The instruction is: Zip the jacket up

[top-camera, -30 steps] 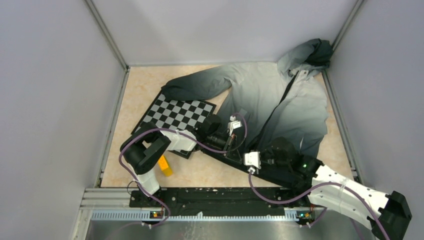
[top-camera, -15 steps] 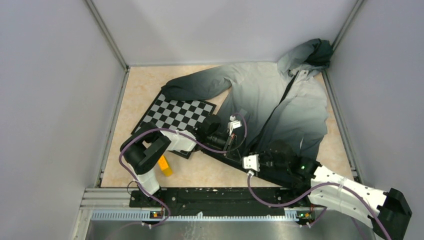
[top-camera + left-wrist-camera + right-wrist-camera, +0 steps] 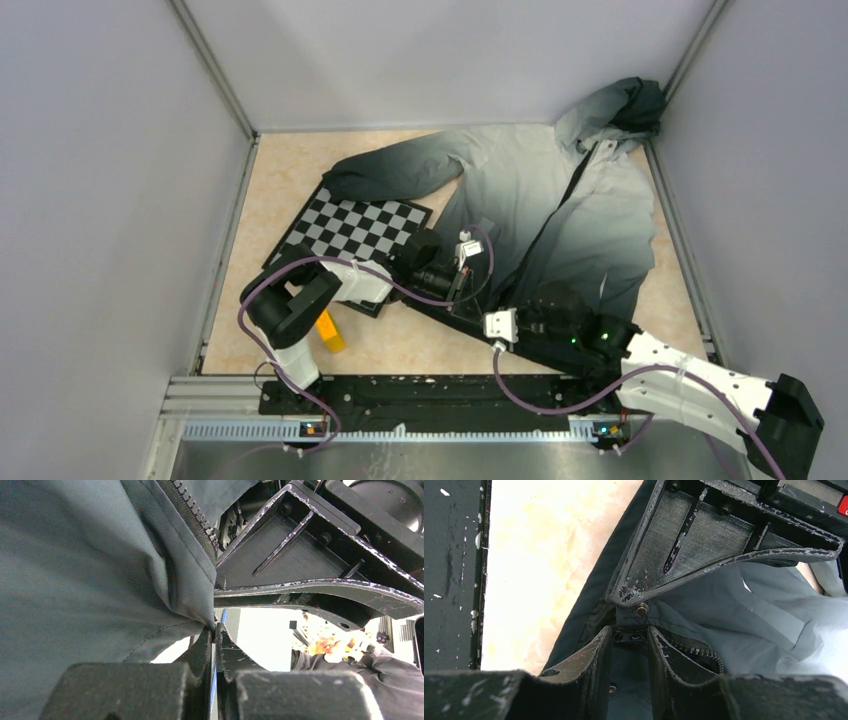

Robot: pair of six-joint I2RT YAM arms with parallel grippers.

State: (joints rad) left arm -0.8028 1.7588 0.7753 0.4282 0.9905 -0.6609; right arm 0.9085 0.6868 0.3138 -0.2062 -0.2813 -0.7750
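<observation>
My left hand (image 3: pixel 215 630) is clenching the jacket (image 3: pixel 560 200) edge beside the zipper (image 3: pixel 195 520). My right hand (image 3: pixel 629 640) is sitting released astride the slider (image 3: pixel 626 636). I'm wanting a square pinch there, with left pulling taut. The jacket is lying on the counter (image 3: pixel 300 170), far right.

My left arm (image 3: pixel 300 310) and right arm (image 3: pixel 690 385) are black with white shells, purple cables (image 3: pixel 241 315) looping off each, and the claw fingers (image 3: pixel 584 662) are chipped pale along the edges.
</observation>
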